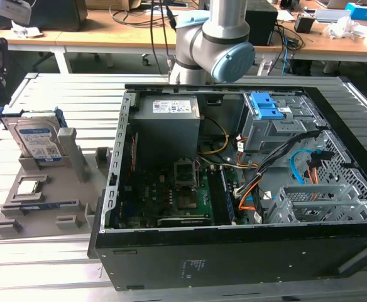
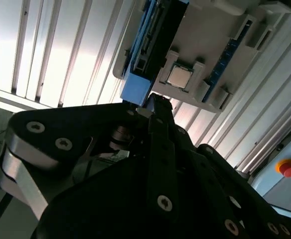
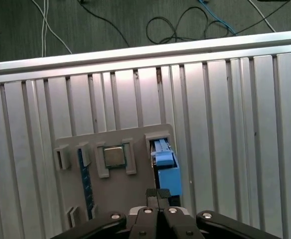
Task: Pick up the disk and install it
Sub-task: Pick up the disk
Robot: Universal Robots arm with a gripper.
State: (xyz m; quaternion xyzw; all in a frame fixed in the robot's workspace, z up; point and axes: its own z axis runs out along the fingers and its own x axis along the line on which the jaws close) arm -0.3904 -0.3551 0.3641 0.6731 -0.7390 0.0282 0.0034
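Claw (image 3: 158,193): pinched narrow, empty, just by disk (image 3: 166,172) | disk upright in grey holder (image 3: 110,135) slot | chip (image 3: 114,156) alongside

No lettering can be read with certainty on any item. The disk (image 1: 31,128) stands upright in a grey holder (image 1: 45,189) near the edge of the surface (image 1: 64,94) at the exterior view's left. It carries a white-and-blue label (image 1: 38,145), but the print is too small to tell. The power supply (image 1: 168,129), in the open case (image 1: 296,261), bears a white sticker (image 1: 173,107) with red and dark marks, unreadable. A faint pale marking (image 1: 193,267) on the case's black outer wall is likewise illegible.
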